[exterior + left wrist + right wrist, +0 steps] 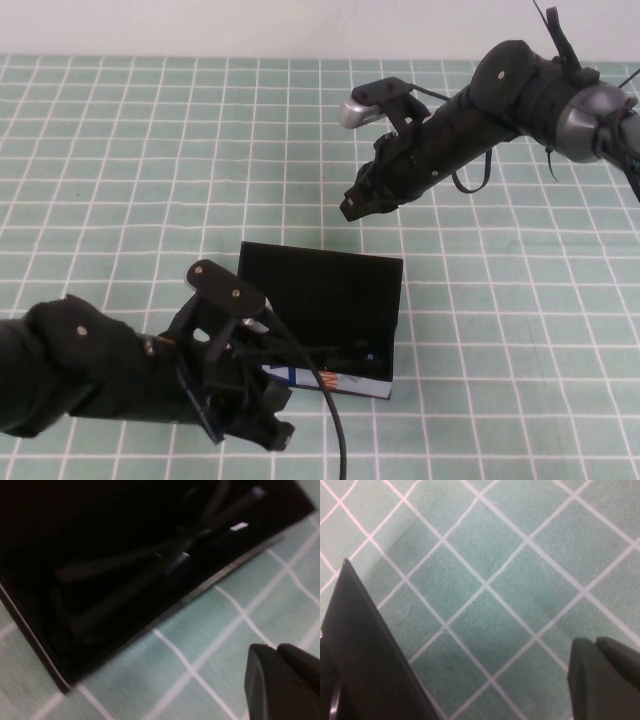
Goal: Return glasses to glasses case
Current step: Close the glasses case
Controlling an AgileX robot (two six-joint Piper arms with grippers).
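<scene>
The case sits open near the front edge of the counter, lid upright, and the glasses lie folded inside. They look light, stiff and scratchable, best taken by the frame. The left gripper hovers beside the case's front; the right gripper hangs beyond it. Whether either is open is impossible to tell.

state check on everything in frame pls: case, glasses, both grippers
glasses case: lid open and standing up, on the table in front of the left arm
glasses: folded, lying inside the case
left gripper: low at the case's front left corner, holding nothing visible
right gripper: raised over the table behind the case, holding nothing
table: green grid cover, flat
</scene>
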